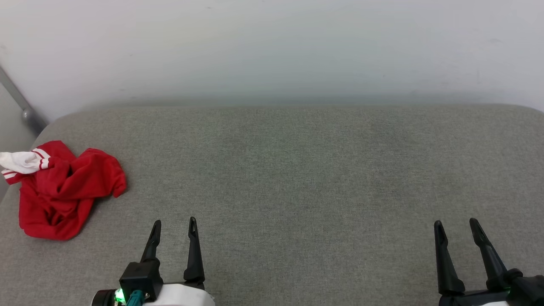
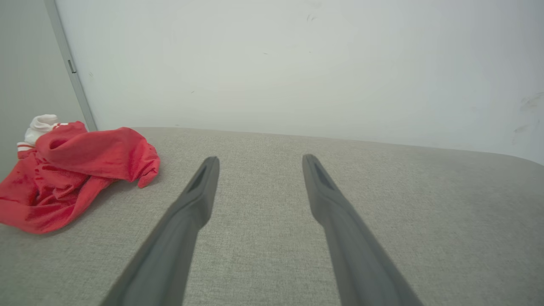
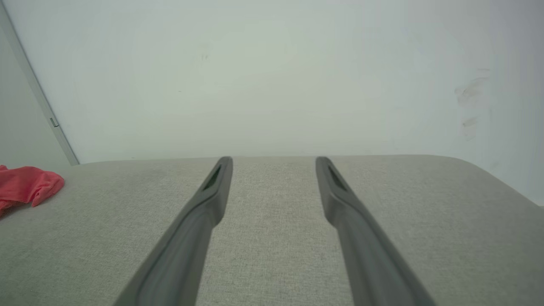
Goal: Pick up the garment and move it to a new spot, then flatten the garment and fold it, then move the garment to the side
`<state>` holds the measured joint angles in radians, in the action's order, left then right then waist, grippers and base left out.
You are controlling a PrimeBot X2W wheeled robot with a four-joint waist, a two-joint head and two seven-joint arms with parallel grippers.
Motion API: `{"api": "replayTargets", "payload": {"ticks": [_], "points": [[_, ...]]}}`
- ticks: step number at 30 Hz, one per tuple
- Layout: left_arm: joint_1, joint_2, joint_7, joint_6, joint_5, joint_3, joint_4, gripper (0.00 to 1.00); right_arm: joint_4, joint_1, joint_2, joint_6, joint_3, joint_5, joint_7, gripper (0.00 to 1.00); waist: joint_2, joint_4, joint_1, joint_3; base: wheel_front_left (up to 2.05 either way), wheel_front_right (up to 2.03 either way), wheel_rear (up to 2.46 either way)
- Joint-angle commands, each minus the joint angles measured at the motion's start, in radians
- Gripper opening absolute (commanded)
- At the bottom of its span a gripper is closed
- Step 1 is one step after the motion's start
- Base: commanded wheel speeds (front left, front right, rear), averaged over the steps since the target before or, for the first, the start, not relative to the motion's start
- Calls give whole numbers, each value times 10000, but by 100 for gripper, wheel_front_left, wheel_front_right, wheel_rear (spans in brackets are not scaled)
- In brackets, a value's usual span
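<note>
The garment (image 1: 68,191) lies crumpled in a red heap at the far left of the grey padded surface, a white sleeve with red stripes poking out at its upper left. It also shows in the left wrist view as a red bundle (image 2: 72,170), and its edge (image 3: 25,187) reaches into the right wrist view. My left gripper (image 1: 175,224) stands open near the front edge, to the right of the garment and apart from it, nothing between its fingers. My right gripper (image 1: 455,224) stands open at the front right, far from the garment. Both also show open in their wrist views (image 2: 257,160) (image 3: 274,160).
The grey padded surface (image 1: 297,170) stretches wide between and beyond the grippers, with rounded back corners. A pale wall (image 1: 272,51) rises right behind it. A grey metal bar (image 1: 19,104) slants down at the far left corner.
</note>
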<state>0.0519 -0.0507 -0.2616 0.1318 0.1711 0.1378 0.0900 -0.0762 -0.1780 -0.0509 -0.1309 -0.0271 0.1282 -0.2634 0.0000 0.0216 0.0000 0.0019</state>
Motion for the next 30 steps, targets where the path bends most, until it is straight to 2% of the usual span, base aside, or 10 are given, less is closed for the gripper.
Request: {"api": "replayTargets", "payload": {"ticks": [1,22,30], "points": [[4,7,-52,-31,38,-5,21,100,56,-91,13,3,-4,133,-21,100,0,7,0,-4,0,0,0],[28,7,-52,102,73,19,71,100,234,-138,13,3,-72,441,-21,100,0,103,0,-18,0,0,0],[-92,8,-52,128,-78,-28,112,100,193,-166,13,3,-59,395,-21,100,0,442,0,11,0,0,0]]}}
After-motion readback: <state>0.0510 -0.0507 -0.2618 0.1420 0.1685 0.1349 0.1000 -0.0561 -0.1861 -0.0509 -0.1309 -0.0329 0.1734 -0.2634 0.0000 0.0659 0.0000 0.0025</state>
